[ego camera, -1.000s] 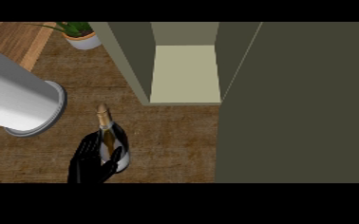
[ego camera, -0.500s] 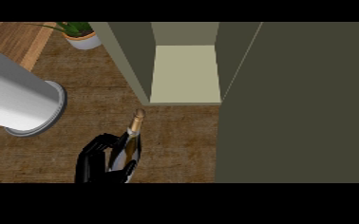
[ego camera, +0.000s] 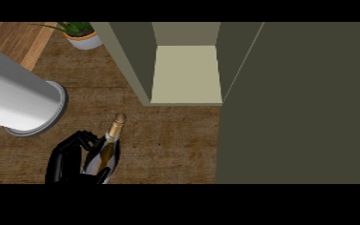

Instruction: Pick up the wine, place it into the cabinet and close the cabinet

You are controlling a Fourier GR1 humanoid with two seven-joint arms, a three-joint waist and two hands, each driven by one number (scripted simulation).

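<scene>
Wine (ego camera: 107, 148) sits at the near left of the counter (ego camera: 169, 138), its gold-capped neck pointing to the far side and leaning a touch right. I see my left hand (ego camera: 67, 159) curled round the lower body of the bottle from the left, black fingers (ego camera: 79, 140) wrapping the dark glass, so most of the base is hidden behind the hand. The neck and cap stick out clear of the fingers on the far side. A pale band runs along the bottle's side, but I can read no brand or writing on it.

Cabinet (ego camera: 186, 71) stands farther off and to the right of the bottle, well apart from it, with its pale shelf floor showing. Its door (ego camera: 292, 105) stands open and fills the right side of the view as a dark olive slab.

A grey cylinder (ego camera: 28, 102) lies at the left, just beyond the hand. A potted plant (ego camera: 81, 33) stands at the far left, beside the cabinet's left wall.
</scene>
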